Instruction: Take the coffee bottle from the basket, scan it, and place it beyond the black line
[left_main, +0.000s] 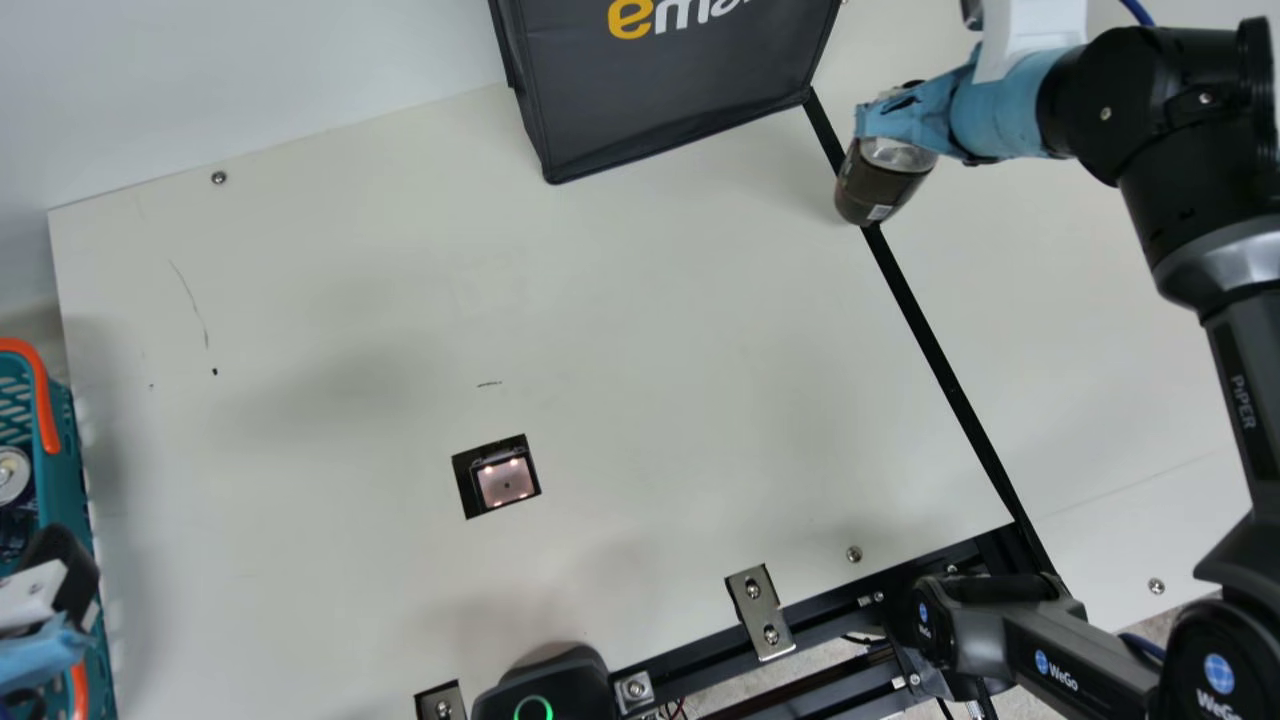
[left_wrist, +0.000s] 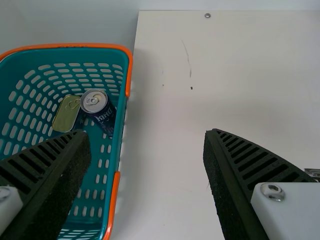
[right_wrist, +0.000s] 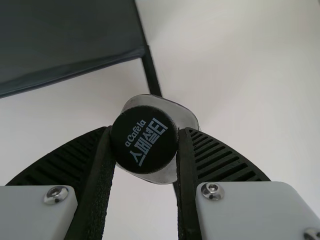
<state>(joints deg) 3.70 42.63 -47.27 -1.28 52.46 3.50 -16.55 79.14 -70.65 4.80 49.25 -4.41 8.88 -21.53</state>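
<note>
The dark coffee bottle (left_main: 878, 188) hangs tilted from my right gripper (left_main: 885, 125) in the main view, over the upper part of the black line (left_main: 930, 350). In the right wrist view my right gripper (right_wrist: 145, 145) is shut on the bottle's black cap (right_wrist: 144, 139), with the black line passing behind it. At the main view's left edge is my left gripper (left_main: 60, 590), by the teal basket (left_main: 75, 490). The left wrist view has my left gripper (left_wrist: 147, 155) open with nothing between its fingers, beside the basket (left_wrist: 121, 115). The scanner (left_main: 505, 480) lies lit in the table.
A black bag (left_main: 670, 90) stands at the table's far side, left of the bottle. A dark can (left_wrist: 104, 112) and a flat tin (left_wrist: 66, 114) are in the basket. Metal brackets (left_main: 760, 612) and a black frame run along the near edge.
</note>
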